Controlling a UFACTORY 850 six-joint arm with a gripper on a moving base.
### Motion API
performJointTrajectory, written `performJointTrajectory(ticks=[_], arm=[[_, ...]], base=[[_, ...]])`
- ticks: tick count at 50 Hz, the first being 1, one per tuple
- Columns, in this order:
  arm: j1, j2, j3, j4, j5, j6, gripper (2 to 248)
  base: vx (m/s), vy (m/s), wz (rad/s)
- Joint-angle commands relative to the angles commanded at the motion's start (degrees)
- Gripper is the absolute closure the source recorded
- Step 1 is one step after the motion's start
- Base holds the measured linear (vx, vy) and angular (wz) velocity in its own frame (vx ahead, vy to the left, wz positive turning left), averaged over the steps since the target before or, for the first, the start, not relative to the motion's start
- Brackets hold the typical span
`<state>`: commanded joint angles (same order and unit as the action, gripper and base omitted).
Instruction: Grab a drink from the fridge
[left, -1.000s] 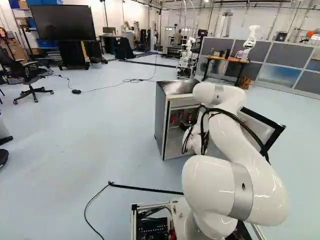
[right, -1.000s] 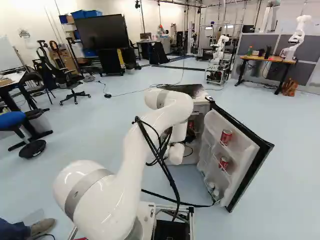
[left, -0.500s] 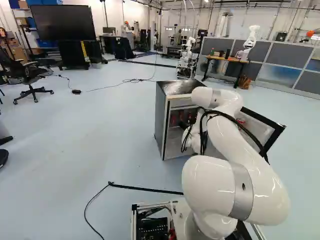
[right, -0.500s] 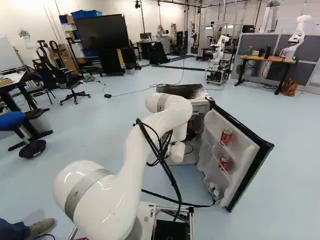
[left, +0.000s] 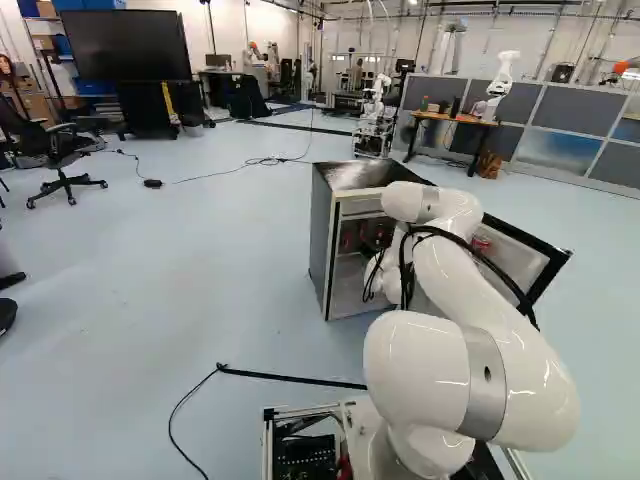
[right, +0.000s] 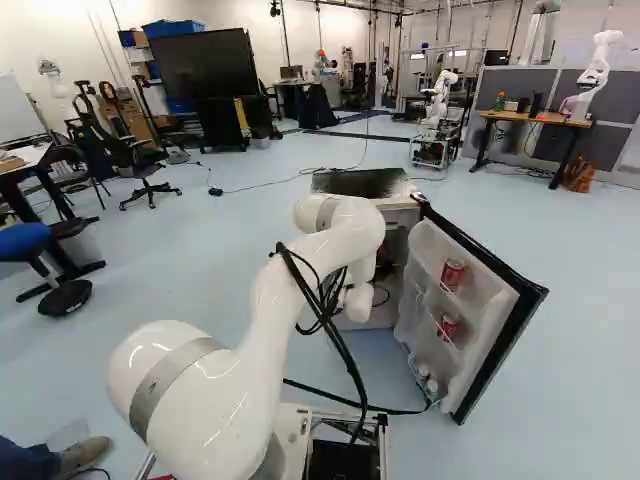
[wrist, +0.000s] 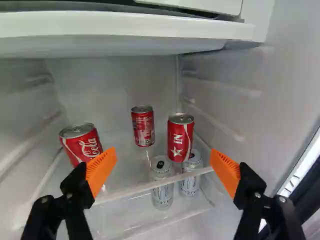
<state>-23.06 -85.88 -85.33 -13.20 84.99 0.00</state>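
In the left base view my gripper (left: 377, 243) is a dark, partly hidden shape inside the front of the open fridge (left: 322, 240). Seen from the wrist, the gripper (wrist: 164, 151) stands open, its orange pads wide apart with nothing gripped. Ahead of it, a shelf (wrist: 145, 188) bears three upright red cans: one can (wrist: 180, 136) toward the right finger, another can (wrist: 143, 127) farther back, and a third can (wrist: 81, 145) beyond the left finger. Two silver cans (wrist: 162, 190) (wrist: 190, 176) stand lower, below the shelf's level.
A white ledge (wrist: 125, 27) crosses the fridge above the cans, and side walls rise on both sides. The fridge door (right: 485, 345) stands open to the arm's right, with red cans (right: 452, 273) (right: 448, 325) in its racks. Another robot (right: 440, 100) stands farther back.
The arm's upper bend and forearm have sunk somewhat at the fridge, uncovering more of its top and a red can in the door. The base and fridge have stayed put.
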Motion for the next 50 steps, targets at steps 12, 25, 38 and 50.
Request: performJointTrajectory(ticks=[12,25,38,50], arm=[[-0.3,-1.6,-2.9,0.0,-1.3,0.0,3],[-0.6,-3.3,-6.1,0.0,-2.8,0.0,3],[-0.9,-5.0,-9.4,0.0,-4.0,0.0,3],[-1.1,-6.7,-12.5,0.0,-4.8,0.0,3]], base=[[0.000,0.000,0.000],[0.000,0.000,0.000],[0.000,0.000,0.000],[0.000,0.000,0.000]])
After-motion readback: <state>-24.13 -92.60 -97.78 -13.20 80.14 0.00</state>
